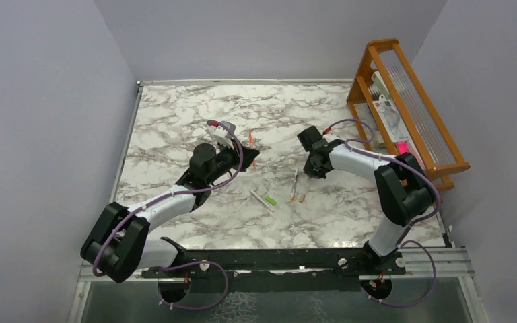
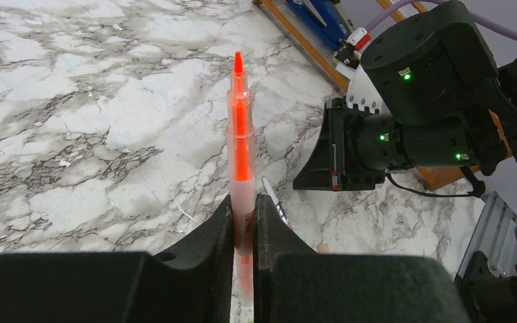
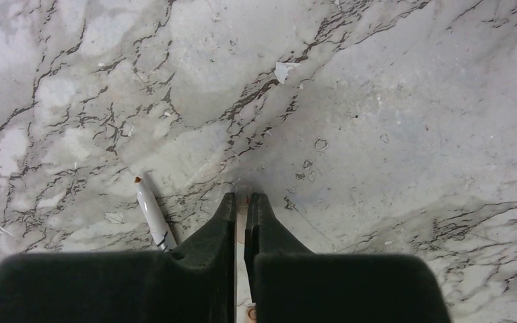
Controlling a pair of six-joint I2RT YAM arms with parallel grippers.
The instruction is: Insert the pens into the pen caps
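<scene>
Left tool (image 2: 244, 202) clamps the orange pen (image 2: 240, 148), tip aimed away from the bases. The right tool (image 3: 242, 198), pinched on a seeming pale cap (image 3: 240, 229), lies off to its right.

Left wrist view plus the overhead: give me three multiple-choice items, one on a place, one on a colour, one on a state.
1. Where on the table does the wooden rack stand?
A. far right side
B. near left corner
C. centre

2. What colour is the pen in the left gripper?
A. green
B. orange-red
C. blue

3. How is the left gripper?
A. open, empty
B. shut on the pen
C. open around the pen

Key: 1 A, the overhead shows it by the right wall; 2 B, its tip and core are orange-red; 3 B, both fingers press its barrel.
</scene>
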